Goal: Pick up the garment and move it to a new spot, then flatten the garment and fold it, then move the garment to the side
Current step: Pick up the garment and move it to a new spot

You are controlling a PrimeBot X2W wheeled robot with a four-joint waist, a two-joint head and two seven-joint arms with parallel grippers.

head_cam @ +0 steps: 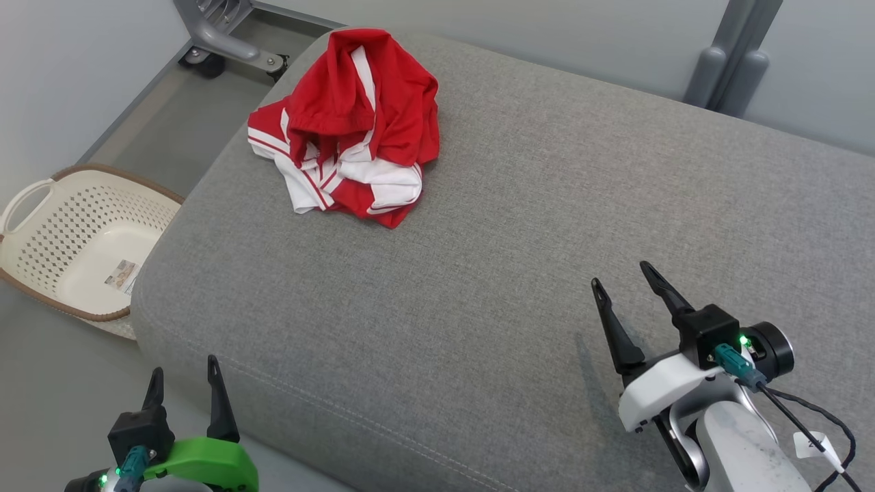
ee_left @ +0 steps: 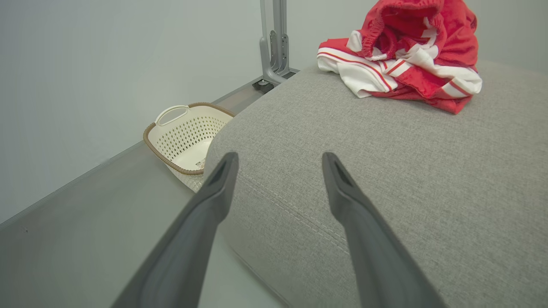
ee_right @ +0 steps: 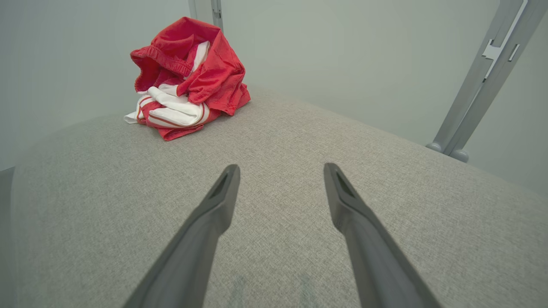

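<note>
The garment (head_cam: 348,130) is a red piece with white stripes, crumpled in a heap at the far left corner of the grey cushion (head_cam: 519,260). It also shows in the left wrist view (ee_left: 406,55) and the right wrist view (ee_right: 184,81). My left gripper (head_cam: 184,376) is open, hanging off the cushion's near left corner with nothing between its fingers. Over the cushion's near right part my right gripper (head_cam: 622,273) stands open and empty. Both are far from the garment.
A cream perforated laundry basket (head_cam: 75,239) sits on the floor left of the cushion. A grey metal frame with a caster (head_cam: 219,41) stands behind the far left corner, and another grey post (head_cam: 731,61) at the far right. Walls close in behind.
</note>
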